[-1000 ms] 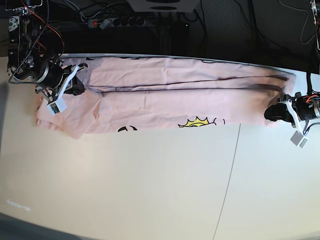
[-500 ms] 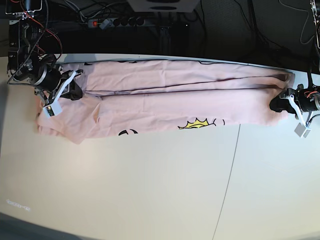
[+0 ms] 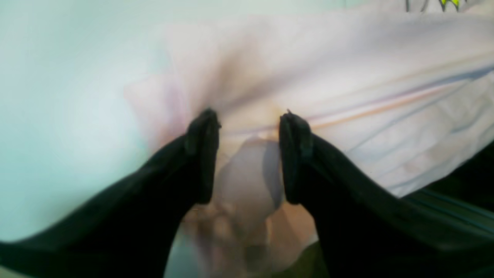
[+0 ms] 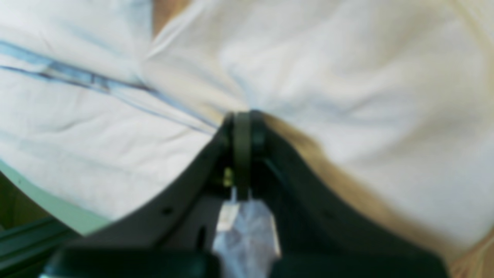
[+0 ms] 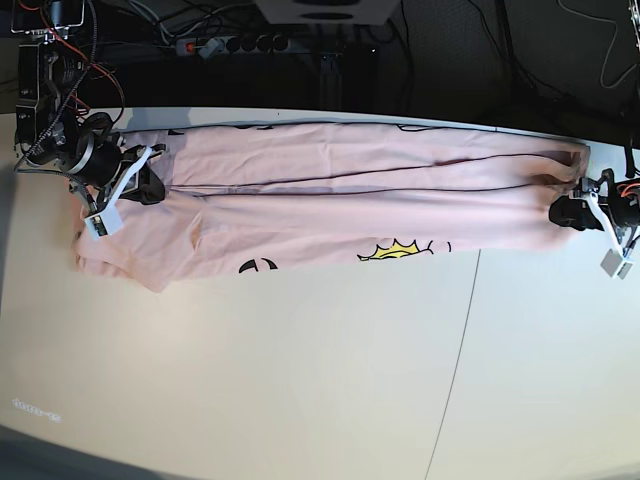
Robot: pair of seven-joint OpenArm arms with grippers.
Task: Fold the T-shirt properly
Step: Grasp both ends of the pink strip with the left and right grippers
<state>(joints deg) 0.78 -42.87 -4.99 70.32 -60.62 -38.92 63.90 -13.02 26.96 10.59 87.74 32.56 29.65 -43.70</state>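
The left tool [image 3: 247, 154] is standing spread around the pale pink cotton T-shirt [image 5: 340, 200]; the right tool [image 4: 242, 127] is pinching cloth, best kept taut.

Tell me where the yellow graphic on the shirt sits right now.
In the base view the yellow graphic lies on the near edge of the T-shirt, right of centre, just left of the table's seam line.
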